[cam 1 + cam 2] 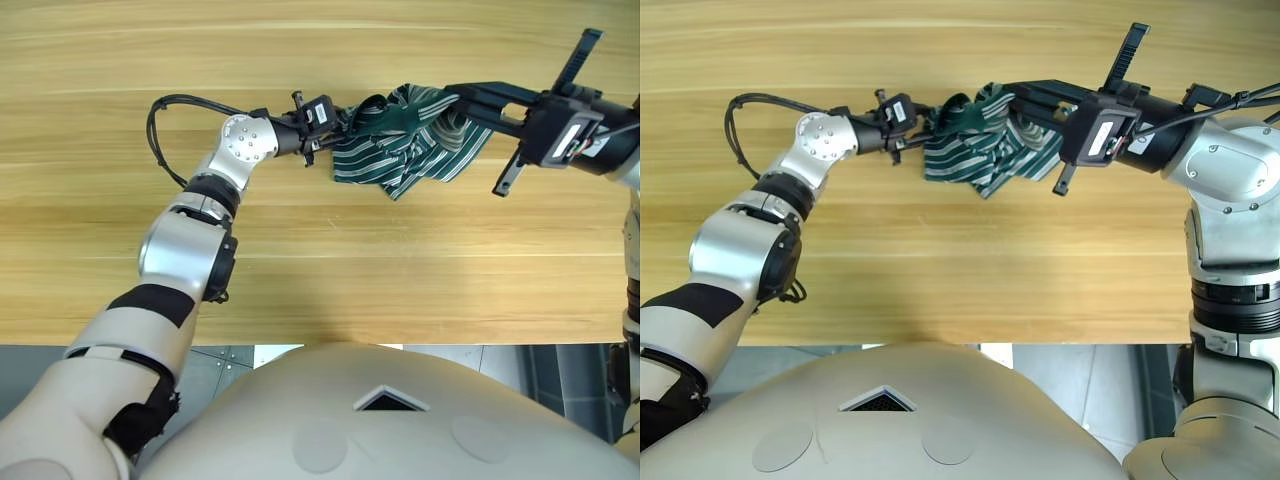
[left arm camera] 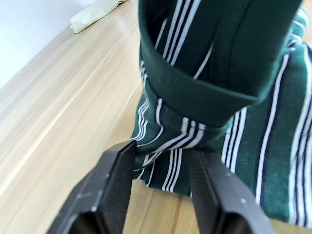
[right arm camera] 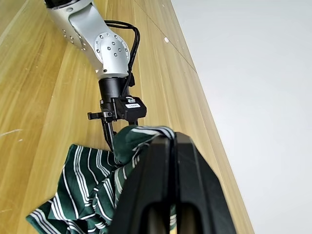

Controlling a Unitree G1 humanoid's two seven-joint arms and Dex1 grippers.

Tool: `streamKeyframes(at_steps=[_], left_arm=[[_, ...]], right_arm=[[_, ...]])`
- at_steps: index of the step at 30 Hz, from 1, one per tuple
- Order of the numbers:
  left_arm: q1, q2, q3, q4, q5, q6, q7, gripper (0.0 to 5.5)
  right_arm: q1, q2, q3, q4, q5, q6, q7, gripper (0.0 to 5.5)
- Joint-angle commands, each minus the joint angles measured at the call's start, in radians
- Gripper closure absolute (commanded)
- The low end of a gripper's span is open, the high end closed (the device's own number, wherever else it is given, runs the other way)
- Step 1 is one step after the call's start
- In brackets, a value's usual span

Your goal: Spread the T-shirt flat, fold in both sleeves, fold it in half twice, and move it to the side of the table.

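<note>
Fingers (image 3: 158,185) of our right gripper (image 1: 458,96) were pressed together on a bunched fold of the T-shirt (image 1: 405,145). The fingers (image 2: 113,185) of our left gripper (image 1: 325,128) stood apart, and a striped hem reached into the gap between them without being pinched, as far as we could judge. Beneath both spread the wooden table (image 1: 300,260). The T-shirt, dark green with thin white stripes, hung crumpled between the 2 grippers toward the far part of the table. Its lower folds were either resting on the wood or just above it; we could not tell which. A turned cuff (image 2: 204,92) looped up close to the left gripper. Far off along the table lay a pale rolled cloth (image 2: 95,14).

We judged the T-shirt light, soft and limp, so it would sag and fold on itself wherever it went unsupported. Step 1, spreading it flat, was not yet done. The best holds seemed to be the 2 shoulder seams or the 2 hem corners, pinched through 1 layer only. Pulling those apart should open the cloth rather than drag a wad.
</note>
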State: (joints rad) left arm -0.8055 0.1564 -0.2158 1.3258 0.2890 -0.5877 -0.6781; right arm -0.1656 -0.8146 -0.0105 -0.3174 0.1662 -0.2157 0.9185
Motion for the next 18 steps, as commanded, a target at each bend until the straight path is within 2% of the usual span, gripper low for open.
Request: streamKeyframes(at_steps=[1,7,18], left_arm=[[0.003,0.009,0.014,0.008,-0.006,-0.005,-0.011,4.31],[0.006,0.013,0.019,0.009,-0.006,-0.004,-0.011,5.46],[0.002,0.013,0.052,0.006,-0.025,-0.011,-0.024,5.49]], right_arm=[[0.003,-0.017,-0.012,0.005,-0.004,-0.003,0.011,5.50],[0.005,-0.014,-0.008,0.009,-0.009,-0.007,0.009,5.50],[0.004,-0.010,-0.003,0.023,-0.018,-0.011,0.006,5.50]])
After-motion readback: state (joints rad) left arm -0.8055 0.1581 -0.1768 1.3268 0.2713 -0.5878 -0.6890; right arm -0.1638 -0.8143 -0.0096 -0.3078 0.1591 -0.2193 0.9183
